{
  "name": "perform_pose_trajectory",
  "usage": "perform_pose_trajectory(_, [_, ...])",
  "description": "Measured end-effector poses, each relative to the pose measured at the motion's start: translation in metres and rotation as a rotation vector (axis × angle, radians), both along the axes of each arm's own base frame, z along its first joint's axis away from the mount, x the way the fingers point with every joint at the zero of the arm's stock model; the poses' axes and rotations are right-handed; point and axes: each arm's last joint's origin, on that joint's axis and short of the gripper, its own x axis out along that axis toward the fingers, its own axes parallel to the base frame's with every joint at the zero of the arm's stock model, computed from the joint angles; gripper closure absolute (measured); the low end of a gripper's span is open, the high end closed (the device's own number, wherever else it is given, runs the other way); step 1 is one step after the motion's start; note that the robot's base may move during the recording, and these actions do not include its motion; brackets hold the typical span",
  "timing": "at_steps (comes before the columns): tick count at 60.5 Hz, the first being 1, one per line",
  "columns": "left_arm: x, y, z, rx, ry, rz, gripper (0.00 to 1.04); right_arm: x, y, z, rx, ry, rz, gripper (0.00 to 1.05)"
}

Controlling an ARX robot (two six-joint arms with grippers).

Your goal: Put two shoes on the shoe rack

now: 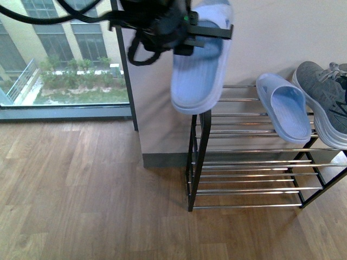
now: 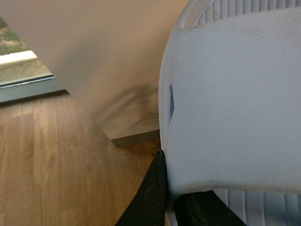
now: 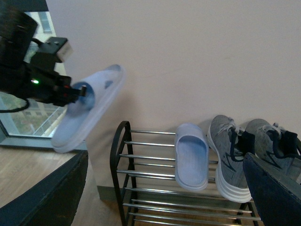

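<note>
A light blue slipper hangs in the air above the left end of the shoe rack, with my left gripper shut on its strap. In the left wrist view the slipper fills the right half of the frame, and a dark finger presses against it. A matching slipper lies on the top shelf. To its right on that shelf stand the two shoes, grey sneakers with white soles. My right gripper is open, set back from the rack and facing it.
The rack stands against a pale wall, beside a jutting wall section. A large window is at the far left. Wooden floor spreads in front. The lower shelves hold nothing.
</note>
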Motion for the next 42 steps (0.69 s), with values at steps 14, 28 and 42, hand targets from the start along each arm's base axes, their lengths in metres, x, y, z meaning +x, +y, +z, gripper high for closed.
perform_pose_trajectory(14, [0.02, -0.051, -0.029, -0.01, 0.038, 0.072, 1.03, 0.0, 0.0, 0.0, 0.0, 0.0, 0.0, 0.09])
perform_pose_trajectory(28, [0.048, -0.073, -0.051, -0.07, 0.069, 0.139, 1.03, 0.0, 0.0, 0.0, 0.0, 0.0, 0.0, 0.09])
perform_pose_trajectory(42, [0.056, -0.08, -0.08, -0.042, 0.114, 0.155, 1.03, 0.0, 0.0, 0.0, 0.0, 0.0, 0.0, 0.09])
